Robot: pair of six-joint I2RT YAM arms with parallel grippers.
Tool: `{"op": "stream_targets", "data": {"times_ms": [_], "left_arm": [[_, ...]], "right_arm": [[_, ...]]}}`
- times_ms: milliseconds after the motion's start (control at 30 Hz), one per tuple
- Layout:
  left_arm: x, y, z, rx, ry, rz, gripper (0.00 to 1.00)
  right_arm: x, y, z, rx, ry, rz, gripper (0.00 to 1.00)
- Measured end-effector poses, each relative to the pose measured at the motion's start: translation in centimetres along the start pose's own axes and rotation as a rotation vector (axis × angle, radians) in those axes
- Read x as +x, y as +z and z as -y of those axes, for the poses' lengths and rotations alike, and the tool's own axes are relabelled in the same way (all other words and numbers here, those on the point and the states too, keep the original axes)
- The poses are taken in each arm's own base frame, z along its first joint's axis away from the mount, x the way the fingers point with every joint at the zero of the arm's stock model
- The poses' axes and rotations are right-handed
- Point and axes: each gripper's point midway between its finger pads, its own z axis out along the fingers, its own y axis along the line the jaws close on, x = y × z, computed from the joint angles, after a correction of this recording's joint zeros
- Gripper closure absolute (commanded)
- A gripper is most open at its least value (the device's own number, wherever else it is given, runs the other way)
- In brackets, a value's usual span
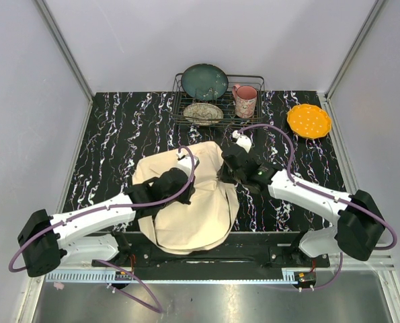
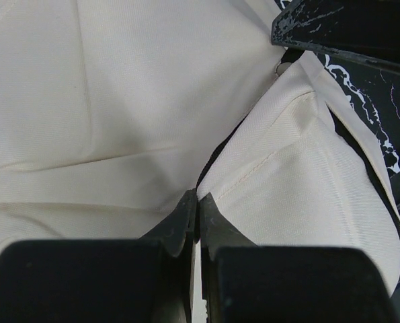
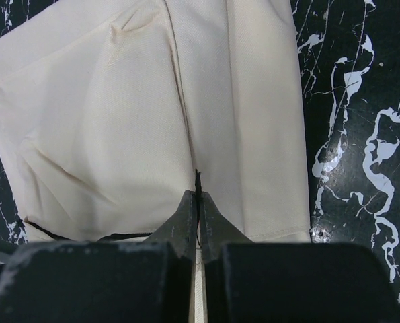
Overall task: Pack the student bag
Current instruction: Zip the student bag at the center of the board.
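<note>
Both arms are working the student bag (image 1: 193, 215), lying at the table's (image 1: 119, 134) near middle: the left hand (image 2: 198, 202) is pinching a cream fold, the right hand (image 3: 198, 198) a seam (black trim showing). They are seemingly opening it; next calls for letting go of the cloth.

Left arm (image 1: 92, 219), right arm (image 1: 307, 192): white links, black joints, purple cables (image 1: 288, 145); black tapered fingers (image 2: 181, 219).
</note>
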Motion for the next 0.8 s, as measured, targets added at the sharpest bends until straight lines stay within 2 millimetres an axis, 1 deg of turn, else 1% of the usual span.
{"op": "stream_targets", "data": {"times_ms": [267, 367, 400, 433, 467, 500, 533, 567, 600, 633, 700, 733, 800], "left_arm": [[-0.1, 0.1, 0.1, 0.003, -0.001, 0.002, 1.0], [-0.2, 0.1, 0.2, 0.005, -0.003, 0.006, 0.75], [-0.2, 0.1, 0.2, 0.005, -0.005, 0.008, 0.66], [-0.1, 0.0, 0.1, 0.003, -0.002, 0.004, 0.43], [0.0, -0.1, -0.1, -0.002, 0.0, -0.003, 0.38], [0.2, -0.3, -0.3, -0.009, 0.006, -0.013, 0.35], [0.5, -0.6, -0.6, -0.018, 0.003, -0.025, 0.27], [0.6, -0.9, -0.8, -0.025, 0.003, -0.034, 0.24], [0.7, -1.0, -1.0, -0.031, 0.003, -0.039, 0.21], [0.6, -1.5, -1.4, -0.05, 0.0, -0.042, 0.17], [-0.1, -2.5, -2.1, -0.09, -0.018, -0.018, 0.01], [-0.7, -3.2, -2.7, -0.118, -0.037, 0.005, 0.01], [-2.0, -4.7, -3.8, -0.171, -0.088, 0.07, 0.01]], "right_arm": [[0.0, 0.1, 0.3, 0.012, -0.006, 0.002, 1.0], [-0.1, 0.1, 0.4, 0.015, -0.002, 0.003, 1.0], [-0.1, 0.1, 0.5, 0.016, -0.005, 0.003, 1.0], [-0.2, 0.1, 0.7, 0.022, -0.011, 0.002, 0.93], [-0.3, 0.2, 1.2, 0.033, -0.019, 0.001, 0.81], [-0.3, 0.4, 1.8, 0.047, -0.025, 0.0, 0.54], [-0.5, 0.5, 2.5, 0.066, -0.029, 0.001, 0.41], [-0.9, 0.5, 3.1, 0.087, -0.024, 0.009, 0.33], [-1.3, 0.5, 4.0, 0.111, -0.03, 0.015, 0.21], [-1.6, 0.4, 4.5, 0.127, -0.029, 0.024, 0.17], [-2.2, -0.2, 5.1, 0.138, -0.026, 0.042, 0.12], [-2.4, -0.7, 5.2, 0.138, -0.028, 0.051, 0.08], [-3.2, -1.9, 5.4, 0.131, -0.017, 0.075, 0.04]]}}
